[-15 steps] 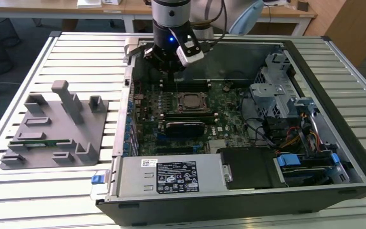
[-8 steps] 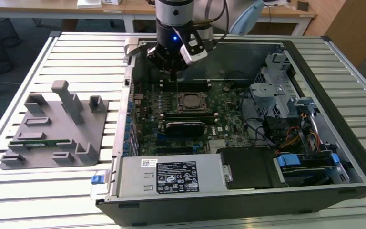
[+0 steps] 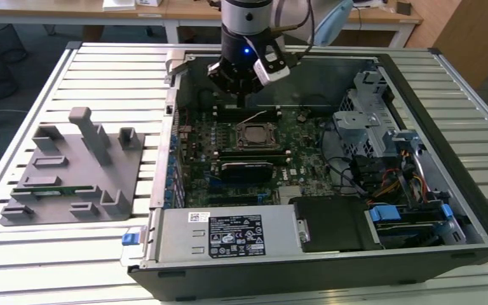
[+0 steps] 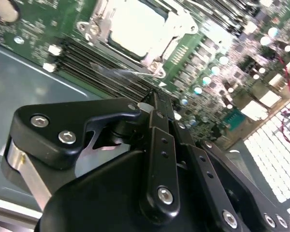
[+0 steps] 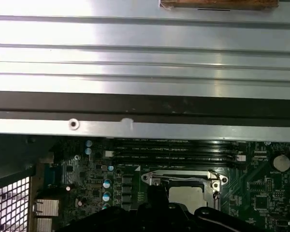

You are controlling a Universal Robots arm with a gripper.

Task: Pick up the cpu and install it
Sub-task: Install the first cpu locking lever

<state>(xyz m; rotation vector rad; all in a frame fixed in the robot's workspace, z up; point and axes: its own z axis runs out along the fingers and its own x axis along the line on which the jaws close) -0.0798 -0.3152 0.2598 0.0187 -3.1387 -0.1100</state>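
The cpu (image 3: 257,135) lies flat inside the socket frame (image 3: 237,143) on the green motherboard (image 3: 304,152) of the open computer case. In both wrist views it shows as a pale square, cpu (image 4: 130,24) and cpu (image 5: 186,194), ringed by the metal frame. A thin metal socket lever (image 4: 121,72) juts out beside the frame. My gripper (image 3: 241,101) hangs just above the board, behind the socket by the memory slots (image 5: 174,150). Its black fingers (image 4: 157,125) are pressed together, shut, with nothing visible between them.
A grey fixture block (image 3: 70,171) on the slatted table at the exterior view's left holds a green memory stick (image 3: 53,190). Inside the case are a power supply (image 3: 227,235), a metal drive cage (image 3: 371,121) and cables (image 3: 388,184). The case wall (image 5: 145,106) stands close behind the gripper.
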